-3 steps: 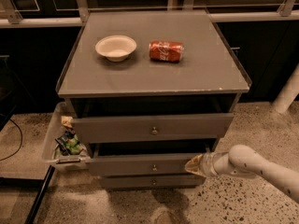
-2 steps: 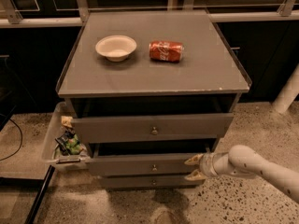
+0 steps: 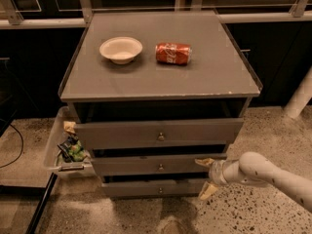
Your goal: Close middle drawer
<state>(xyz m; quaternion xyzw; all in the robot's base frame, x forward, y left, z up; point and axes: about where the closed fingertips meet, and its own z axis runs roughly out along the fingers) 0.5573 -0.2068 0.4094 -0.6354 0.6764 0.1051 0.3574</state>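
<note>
**Gripper at the middle drawer's right end**

A grey cabinet (image 3: 161, 82) stands on a speckled floor (image 3: 253, 213). A white bowl (image 3: 121, 49) and a tipped red soda can (image 3: 173, 53) sit on its top. The middle drawer (image 3: 131, 165), at lower centre, is slightly out. The gripper (image 3: 205, 177) is spread wide and empty, its upper fingertip (image 3: 204, 162) at the drawer front's right end. The white arm (image 3: 273, 174) reaches in from the lower right.

White bowl (image 3: 121, 49) beside red can (image 3: 173, 53)
</note>
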